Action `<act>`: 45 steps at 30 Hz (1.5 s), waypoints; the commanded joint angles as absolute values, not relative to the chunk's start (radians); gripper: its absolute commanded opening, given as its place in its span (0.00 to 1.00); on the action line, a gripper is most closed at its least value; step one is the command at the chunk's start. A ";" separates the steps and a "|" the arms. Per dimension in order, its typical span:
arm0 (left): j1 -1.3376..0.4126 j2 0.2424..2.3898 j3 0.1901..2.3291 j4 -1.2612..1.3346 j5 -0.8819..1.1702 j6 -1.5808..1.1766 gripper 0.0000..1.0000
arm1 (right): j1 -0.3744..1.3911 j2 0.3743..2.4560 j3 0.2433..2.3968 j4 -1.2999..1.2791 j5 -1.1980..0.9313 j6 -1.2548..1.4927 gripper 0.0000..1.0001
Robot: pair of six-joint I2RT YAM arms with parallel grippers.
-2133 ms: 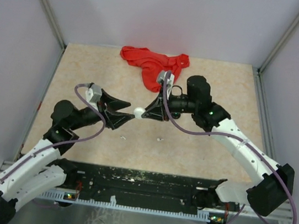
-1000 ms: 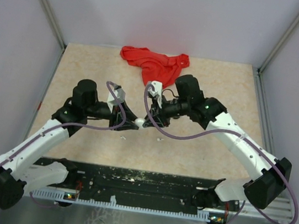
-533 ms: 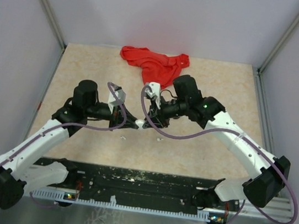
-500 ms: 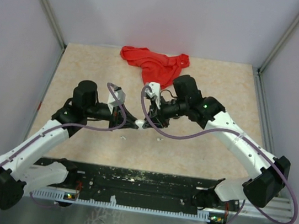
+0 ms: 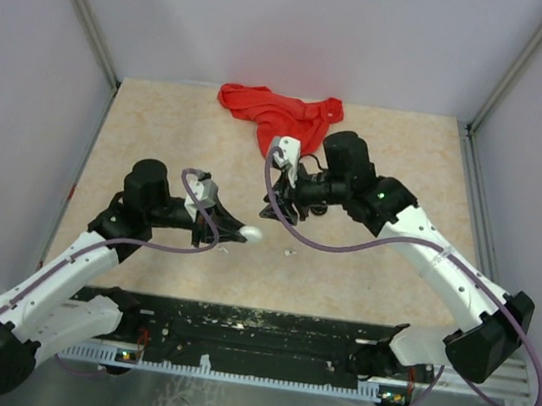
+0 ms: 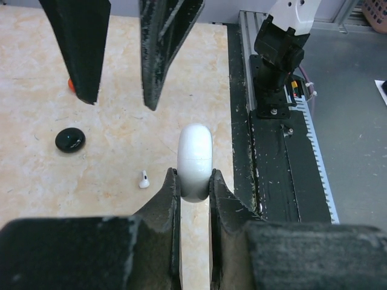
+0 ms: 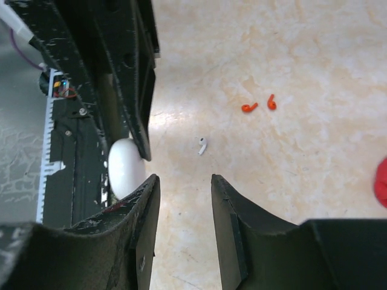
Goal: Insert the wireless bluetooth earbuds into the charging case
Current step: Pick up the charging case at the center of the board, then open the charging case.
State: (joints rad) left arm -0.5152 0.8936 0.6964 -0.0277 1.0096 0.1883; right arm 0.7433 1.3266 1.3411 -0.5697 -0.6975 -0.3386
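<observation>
Case [image 6: 70, 140], black, in left wrist view

Glossy white case [image 6: 195, 158], seemingly plastic

Closed white case [image 6: 195, 158] pinched in left hand [image 6: 194, 179], white earbud [image 6: 144, 179] lying nearby

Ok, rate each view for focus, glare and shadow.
Top external: even, soft light, sharp, only faint shadows on the table. Left wrist: left gripper blurred up close, white charging case sharp with a soft sheen, black case shows small glints. Right wrist: right gripper soft, red earbuds crisp.
</observation>
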 commanded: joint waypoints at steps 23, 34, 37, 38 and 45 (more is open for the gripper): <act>-0.517 0.860 0.630 0.240 0.921 -0.038 0.01 | 0.741 1.203 1.127 -0.203 -0.793 -0.192 0.65; -0.518 0.858 0.625 0.255 0.950 -0.043 0.01 | 0.746 1.234 1.139 -0.223 -0.768 -0.200 0.65; -0.517 0.857 0.631 0.235 0.976 -0.024 0.01 | 0.741 1.236 1.146 -0.233 -0.745 -0.199 0.65; -0.517 0.856 0.635 0.225 0.980 -0.015 0.01 | 0.738 1.237 1.149 -0.238 -0.743 -0.199 0.65; -0.517 0.853 0.643 0.199 1.033 0.003 0.01 | 0.713 1.223 1.152 -0.249 -0.721 -0.192 0.64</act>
